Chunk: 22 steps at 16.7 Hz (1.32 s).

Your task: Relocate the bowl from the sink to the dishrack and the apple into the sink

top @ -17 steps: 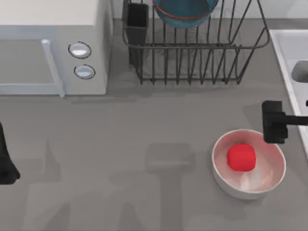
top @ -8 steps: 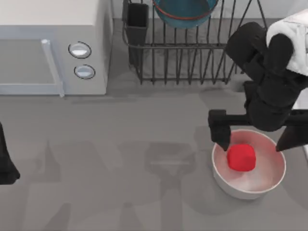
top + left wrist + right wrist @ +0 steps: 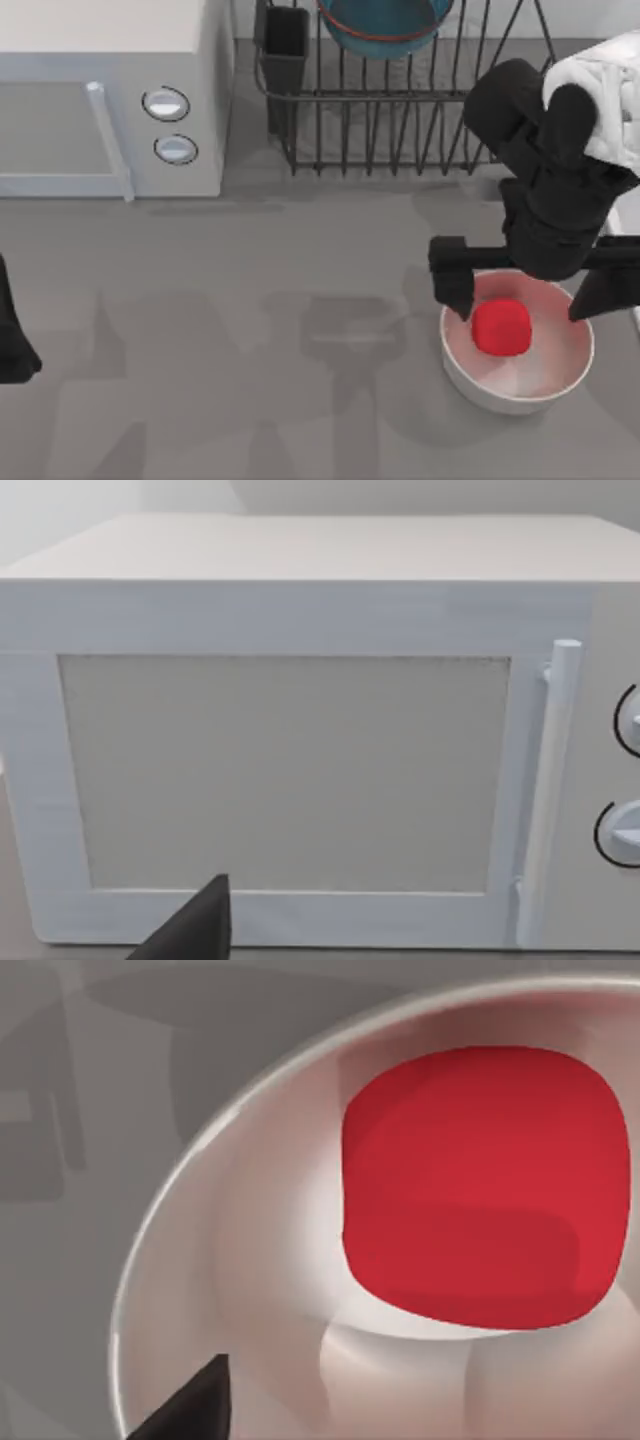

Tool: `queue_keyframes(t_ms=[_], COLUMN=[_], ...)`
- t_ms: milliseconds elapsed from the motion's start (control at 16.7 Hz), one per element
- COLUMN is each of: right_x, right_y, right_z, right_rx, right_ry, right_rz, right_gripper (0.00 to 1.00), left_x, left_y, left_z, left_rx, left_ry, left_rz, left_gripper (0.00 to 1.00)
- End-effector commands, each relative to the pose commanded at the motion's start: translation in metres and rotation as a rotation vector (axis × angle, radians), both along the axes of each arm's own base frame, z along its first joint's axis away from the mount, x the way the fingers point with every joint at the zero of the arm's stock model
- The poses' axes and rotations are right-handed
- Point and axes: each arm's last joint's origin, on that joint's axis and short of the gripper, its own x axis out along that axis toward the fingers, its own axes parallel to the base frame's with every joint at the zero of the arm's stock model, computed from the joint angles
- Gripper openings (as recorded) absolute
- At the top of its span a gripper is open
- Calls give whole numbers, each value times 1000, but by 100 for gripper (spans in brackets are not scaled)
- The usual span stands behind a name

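With the bowl [image 3: 385, 25] already standing in the dishrack [image 3: 400, 120] at upper centre, half is done. Sink [image 3: 600, 110] at right edge awaits. Right gripper [image 3: 530, 290], spread wide, straddles the apple [image 3: 501, 327] in white bowl [image 3: 470, 375], lower right. Left arm parked, lower left.

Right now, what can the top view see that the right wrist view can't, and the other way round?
Top view adds the white boxy microwave, the dark wire dishrack holding the teal-blue bowl, the open right gripper spread above the round white bowl, and the left gripper parked at the table's left edge. Right wrist view adds one dark fingertip up close. Both share the small red apple inside that white bowl.
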Motion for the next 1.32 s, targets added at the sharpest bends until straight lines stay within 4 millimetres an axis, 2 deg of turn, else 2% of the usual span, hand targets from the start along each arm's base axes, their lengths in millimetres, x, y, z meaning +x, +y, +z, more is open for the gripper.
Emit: queue_keyframes(t_ms=[360, 480, 780, 1320], right_x=[3, 0, -1, -1], right_y=[3, 2, 1, 1], right_z=[-69, -86, -91, -91], right_rx=[12, 7, 4, 4], right_ry=[-21, -12, -7, -7], right_rz=[5, 4, 4, 4], right_gripper=[100, 100, 100, 32], left_x=[0, 0, 0, 0], left_y=[0, 0, 0, 0], left_z=[0, 0, 0, 0], left_rx=[0, 0, 0, 0], left_ry=[0, 0, 0, 0], left_rz=[0, 0, 0, 0], left_gripper=[100, 100, 100, 100])
